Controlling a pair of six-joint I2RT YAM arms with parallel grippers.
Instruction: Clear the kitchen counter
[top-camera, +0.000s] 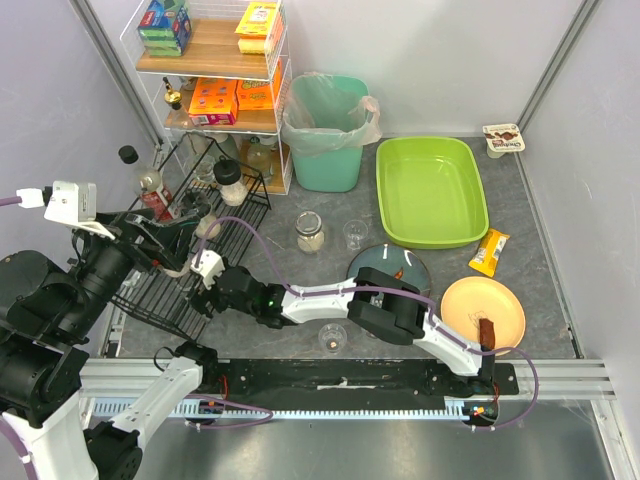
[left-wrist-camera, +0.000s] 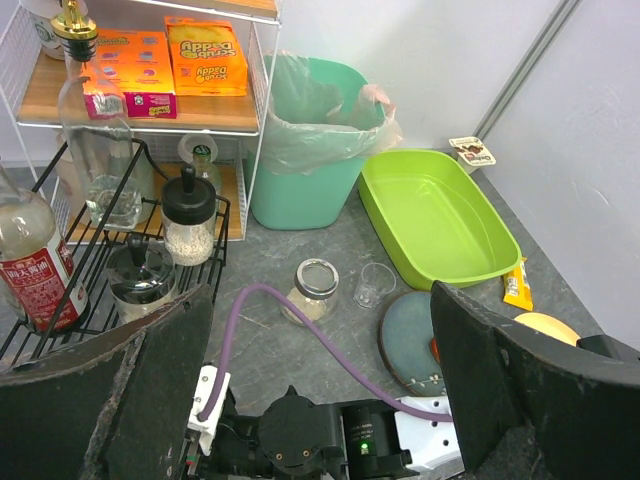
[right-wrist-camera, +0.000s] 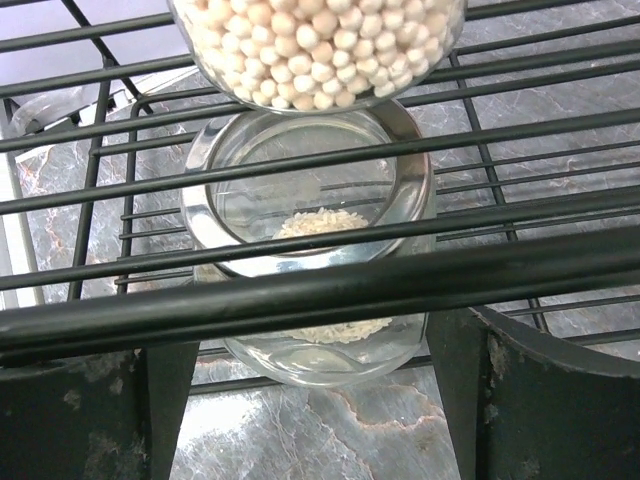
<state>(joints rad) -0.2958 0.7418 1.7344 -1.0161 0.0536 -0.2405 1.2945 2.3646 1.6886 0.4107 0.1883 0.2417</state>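
Quick status from us. The dark-grey, stone-mottled counter (top-camera: 515, 205) runs the full width under both arms.

Our right end effector (right-wrist-camera: 315, 335) is stretched across to the left part of the counter, low down at the front of the black wire rack (top-camera: 165, 295). Its fingers (right-wrist-camera: 90, 420) are spread wide. A small clear glass jar with a little pale grain in the bottom (right-wrist-camera: 310, 230) sits in line with the gap, behind the rack's wires. We see a sliver of space on one side of the jar, so we read it as gripping nothing. The counter shows right underneath through the wires. A second glass jar full of white beads (right-wrist-camera: 320, 40) stands just past the first.

Our left end effector (left-wrist-camera: 320, 320) hangs higher over that same left part, fingers wide apart with nothing between them, and the counter is well below it.

Sitting on the counter we've got:
- a lime-green plastic tub (top-camera: 430, 190)
- a teal bin with a plastic liner (top-camera: 325, 135)
- a lidless glass jar (top-camera: 310, 232) just beside a small clear cup (top-camera: 355, 235)
- a blue-grey round plate (top-camera: 395, 265)
- an orange plate (top-camera: 490, 300)
- a yellow snack packet (top-camera: 489, 252)
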